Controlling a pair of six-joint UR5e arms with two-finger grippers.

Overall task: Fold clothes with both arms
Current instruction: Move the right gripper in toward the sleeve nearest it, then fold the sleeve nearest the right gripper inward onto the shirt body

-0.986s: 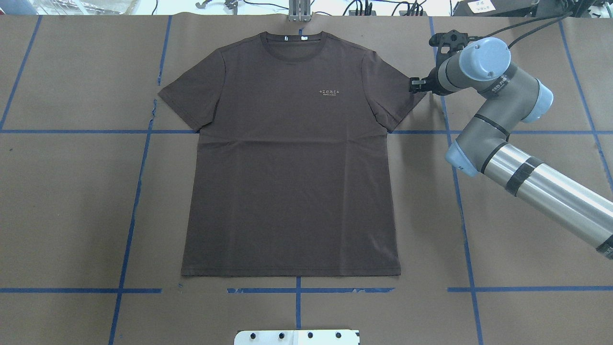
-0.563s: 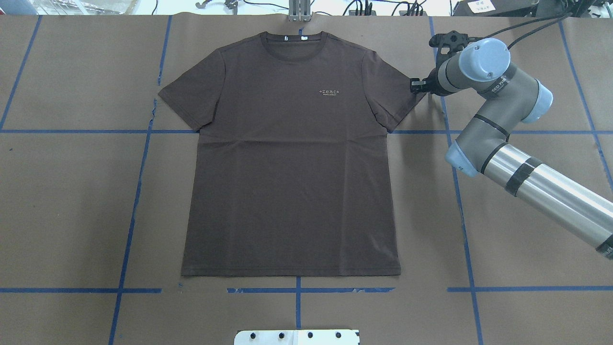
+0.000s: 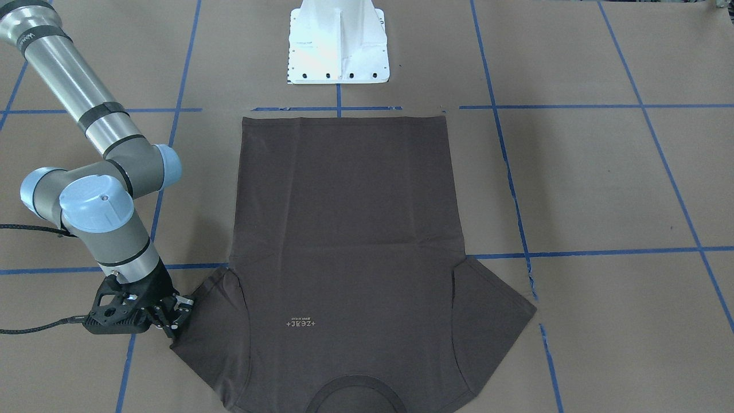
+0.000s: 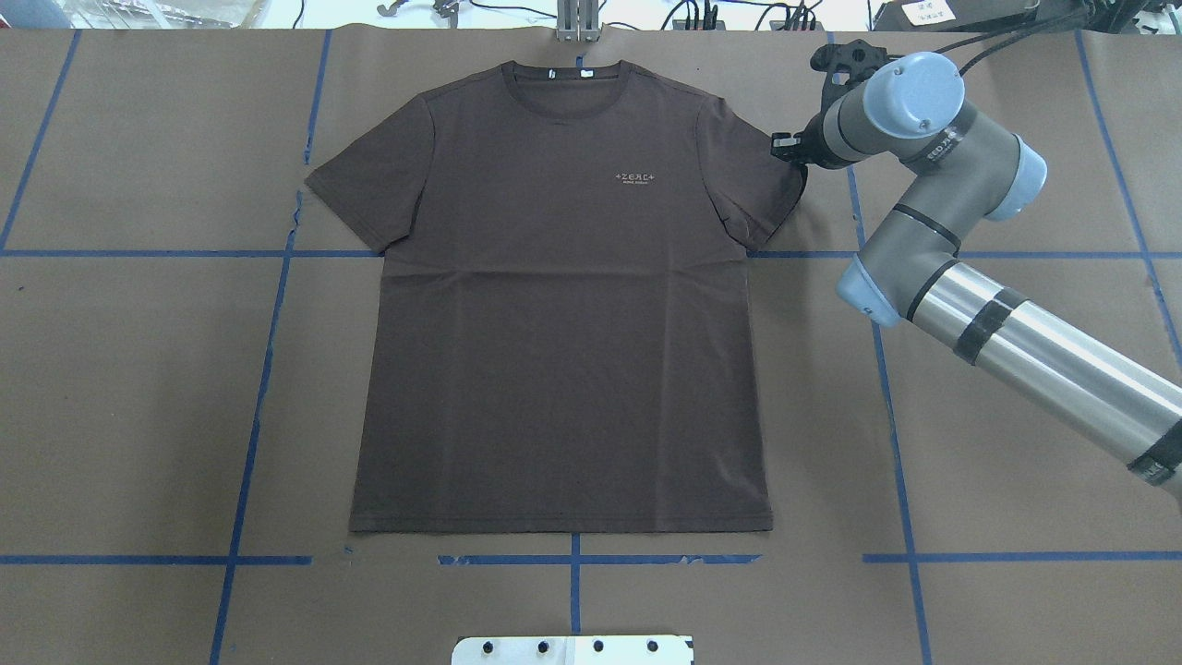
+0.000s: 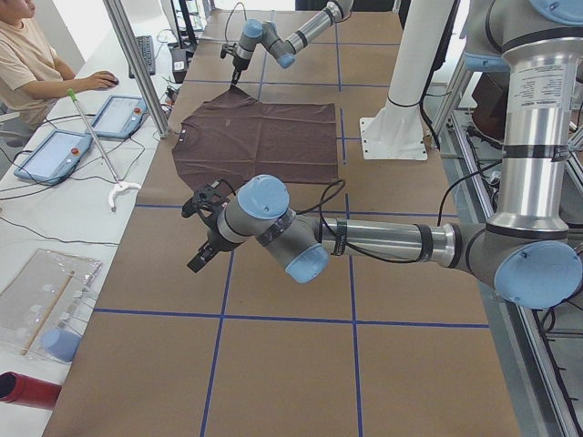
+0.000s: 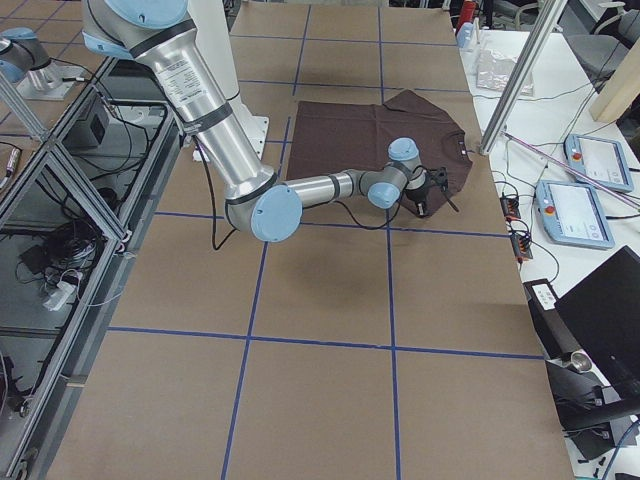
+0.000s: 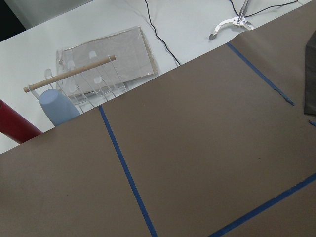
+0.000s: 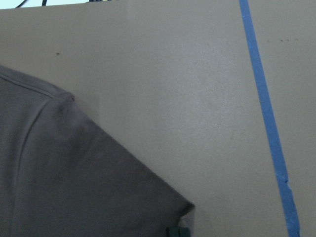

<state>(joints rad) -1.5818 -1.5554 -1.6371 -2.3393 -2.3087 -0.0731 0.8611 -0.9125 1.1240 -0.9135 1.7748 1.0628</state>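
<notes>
The dark brown-grey T-shirt (image 4: 563, 305) lies flat and face up on the brown paper, collar towards the far edge; it also shows in the front-facing view (image 3: 344, 229). My right gripper (image 4: 783, 148) is at the outer corner of the shirt's right-hand sleeve (image 4: 771, 189) and looks shut on its edge. It is low at the table in the front-facing view (image 3: 175, 316). The right wrist view shows that sleeve corner (image 8: 98, 187) slightly raised, with a shadow under it. My left gripper (image 5: 202, 232) hovers off the shirt's left side, seen only in the exterior left view. I cannot tell whether it is open.
The white pedestal base (image 3: 338, 43) stands at the table's near edge behind the shirt's hem. Blue tape lines (image 4: 259, 369) grid the paper. An operator (image 5: 27, 64) sits at a side bench with tablets. A clear rack with a blue cup (image 7: 57, 106) lies past the table's far edge, at the left.
My right gripper has moved left and a little farther away, over the sleeve's outer corner. The sleeve tip has drawn inward with it. The rest of the shirt has not moved.
</notes>
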